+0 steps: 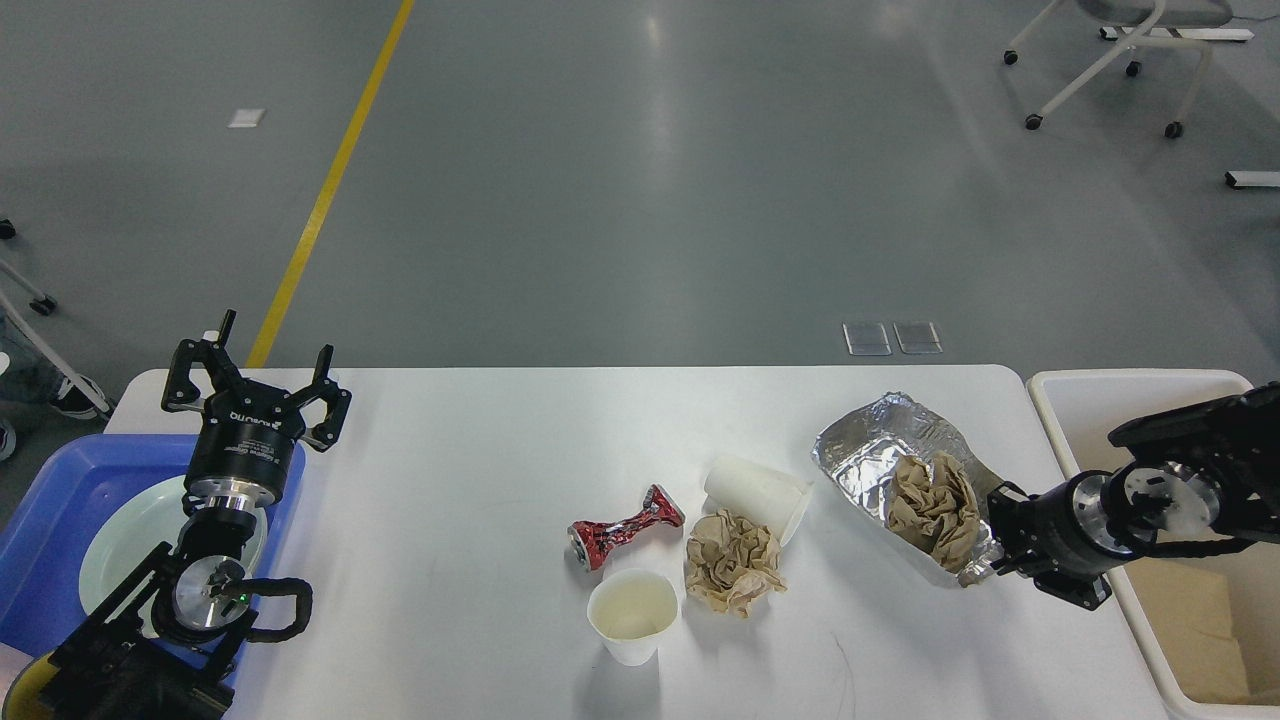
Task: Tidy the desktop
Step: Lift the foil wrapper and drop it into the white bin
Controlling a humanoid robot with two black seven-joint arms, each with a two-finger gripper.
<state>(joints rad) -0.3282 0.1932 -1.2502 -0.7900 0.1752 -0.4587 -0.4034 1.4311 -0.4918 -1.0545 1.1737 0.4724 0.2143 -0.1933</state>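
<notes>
Desktop beneath right pincer, foil-laden.

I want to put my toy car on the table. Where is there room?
The desktop is bare between the left gripper and the crushed red can. It is crowded from the can across to the foil bag.

Bench layout: tray at left edge with plate in it, bin off right edge. Mid-bench: crushed can, upright cup just in front of it, paper wad right of both, tipped cup behind wad. Foil bag further right, second paper wad in it.
</notes>
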